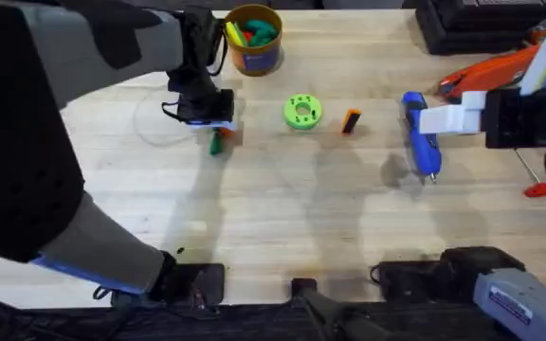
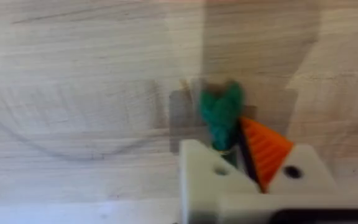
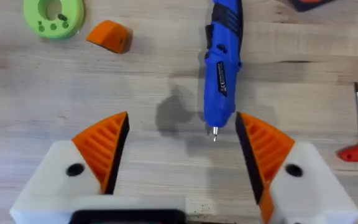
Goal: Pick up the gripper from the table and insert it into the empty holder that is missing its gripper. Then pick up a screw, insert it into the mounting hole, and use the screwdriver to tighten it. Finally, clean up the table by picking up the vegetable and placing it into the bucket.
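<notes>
Overhead view: left gripper (image 1: 218,128) jaws clamped on vegetable (image 2: 221,112), long axis pointing out from them; right gripper (image 3: 179,146) jaws apart, screwdriver (image 3: 221,62) tip between.

bucket (image 1: 253,41) far, behind round disc (image 1: 301,111) | gripper (image 1: 351,121) just right of disc | screwdriver (image 1: 421,135) right of gripper | vegetable (image 1: 217,143) left of disc | rod (image 1: 536,176) far right
</notes>
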